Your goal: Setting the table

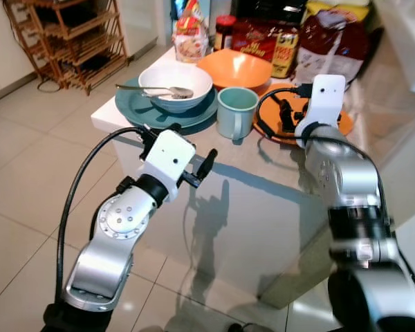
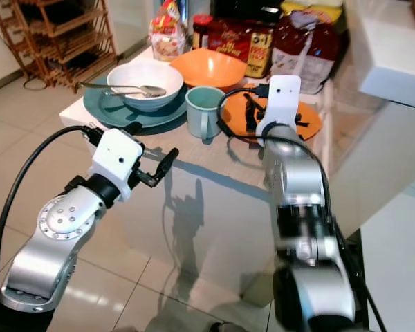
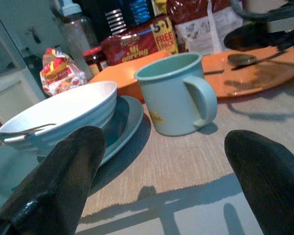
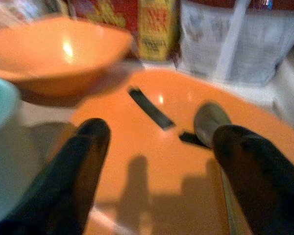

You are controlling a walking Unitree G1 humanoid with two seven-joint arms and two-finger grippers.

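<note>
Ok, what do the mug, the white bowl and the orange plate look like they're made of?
Mug: pale green, matte, even colour, thick handle; probably plastic or melamine, possibly enamel. White bowl: glossy, thick rim with ribbed sides; looks ceramic, though melamine is possible. Orange plate: smooth with soft glare spots and a thin rim; likely plastic.

Left arm: bent at the elbow, forearm raised forward and inward. The left gripper (image 1: 206, 166) points ahead at a low height; its two black fingers (image 3: 59, 186) stand spread apart, nothing between them.

Right arm: extended forward and upward, wrist nearly level. The right gripper (image 4: 157, 161) points ahead; its fingers (image 4: 73, 176) are likewise parted with an empty gap. A black cable loops from each wrist housing.
</note>
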